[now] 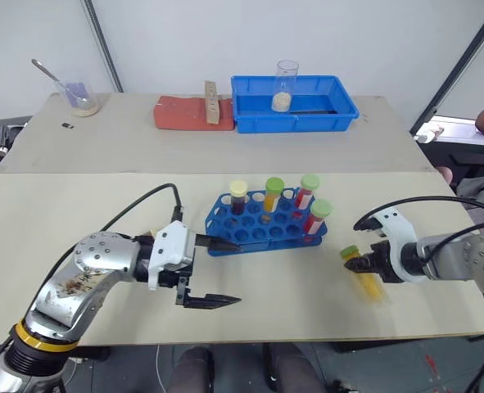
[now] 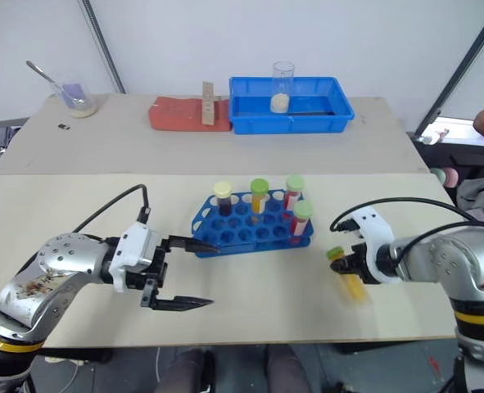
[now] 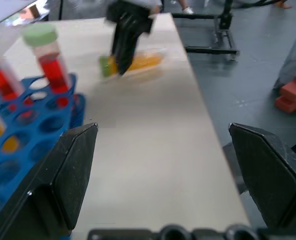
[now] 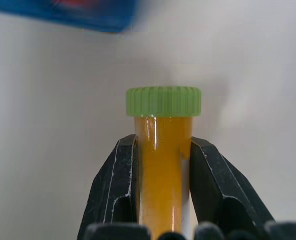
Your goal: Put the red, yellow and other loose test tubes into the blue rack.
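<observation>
Left gripper (image 1: pixel 222 272) hovers low at the blue rack's (image 1: pixel 262 233) near-left corner, fingers spread wide, nothing between them. Right gripper (image 4: pixel 160 165) angled down, clenched on a yellow-orange tube (image 4: pixel 163 165) (ribbed green cap, clear plastic) just above the table (image 1: pixel 78 221) right of the rack. Rack: bright plastic, round-hole grid, four capped tubes upright. Matte beige tabletop. Farther back: blue tray (image 1: pixel 295 106) with glass beaker (image 1: pixel 285 84), red pad (image 1: pixel 180 113), white wall.

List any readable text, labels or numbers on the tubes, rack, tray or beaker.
None readable. The blue rack, its four standing tubes, the yellow tube in the right gripper, the blue tray and the beaker show no print or markings that can be made out.
</observation>
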